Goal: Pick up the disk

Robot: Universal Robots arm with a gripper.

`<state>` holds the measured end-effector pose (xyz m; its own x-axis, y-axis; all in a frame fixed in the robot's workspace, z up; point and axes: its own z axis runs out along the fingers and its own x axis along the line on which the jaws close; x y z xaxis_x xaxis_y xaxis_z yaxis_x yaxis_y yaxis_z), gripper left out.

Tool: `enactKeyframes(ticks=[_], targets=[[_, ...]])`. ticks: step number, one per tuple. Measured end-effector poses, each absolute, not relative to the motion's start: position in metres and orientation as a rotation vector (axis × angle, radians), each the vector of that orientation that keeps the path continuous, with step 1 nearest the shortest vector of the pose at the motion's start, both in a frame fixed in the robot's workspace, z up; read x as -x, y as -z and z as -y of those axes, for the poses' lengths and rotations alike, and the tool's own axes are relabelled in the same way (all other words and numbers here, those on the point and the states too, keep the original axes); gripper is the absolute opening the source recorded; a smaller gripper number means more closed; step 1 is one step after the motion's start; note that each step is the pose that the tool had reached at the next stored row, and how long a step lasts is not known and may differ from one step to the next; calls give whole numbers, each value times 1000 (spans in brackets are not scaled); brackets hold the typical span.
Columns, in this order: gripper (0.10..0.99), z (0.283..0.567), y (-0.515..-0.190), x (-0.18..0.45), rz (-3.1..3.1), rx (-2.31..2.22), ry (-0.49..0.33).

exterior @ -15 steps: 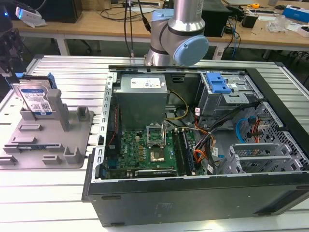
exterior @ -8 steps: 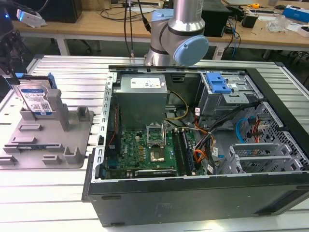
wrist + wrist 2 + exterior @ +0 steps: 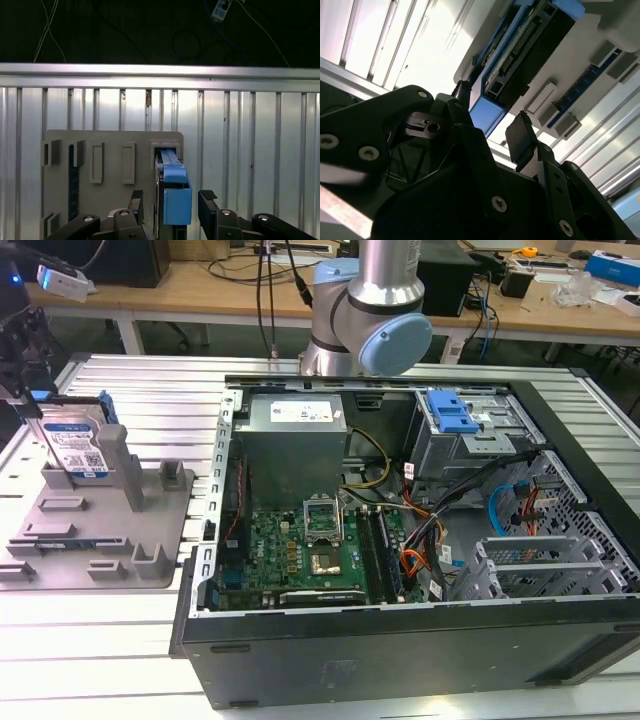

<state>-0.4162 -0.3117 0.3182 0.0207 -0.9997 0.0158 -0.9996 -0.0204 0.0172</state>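
The disk (image 3: 76,447) stands on edge in a slot at the back of the grey fixture plate (image 3: 110,555), at the exterior view's left; its silver face with the blue-and-white label is turned toward the camera. My gripper (image 3: 24,390) hangs just above and beside it. In both wrist views the open gripper (image 3: 171,198) (image 3: 492,119) straddles the blue rail end of the disk (image 3: 176,202) (image 3: 485,112). One fingertip (image 3: 136,199) stands on one side and the other fingertip (image 3: 208,196) on the opposite side, each with a small gap to the disk.
An open computer case (image 3: 400,640) with motherboard, cables and a blue drive-cage latch (image 3: 450,412) lies at the exterior view's right of the fixture. Upright grey posts (image 3: 115,460) rise beside the disk. The ribbed metal table (image 3: 250,150) runs to a raised edge rail.
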Motion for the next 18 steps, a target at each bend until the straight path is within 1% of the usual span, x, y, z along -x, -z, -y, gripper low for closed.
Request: enactKeyframes(ticks=[5, 7, 8, 18], targets=[[557, 312, -313, 418, 2182, -2227, 1], [541, 312, -312, 418, 2182, -2227, 0], [471, 312, -311, 419, 2182, -2227, 1], [471, 312, -306, 418, 2190, -2219, 1]])
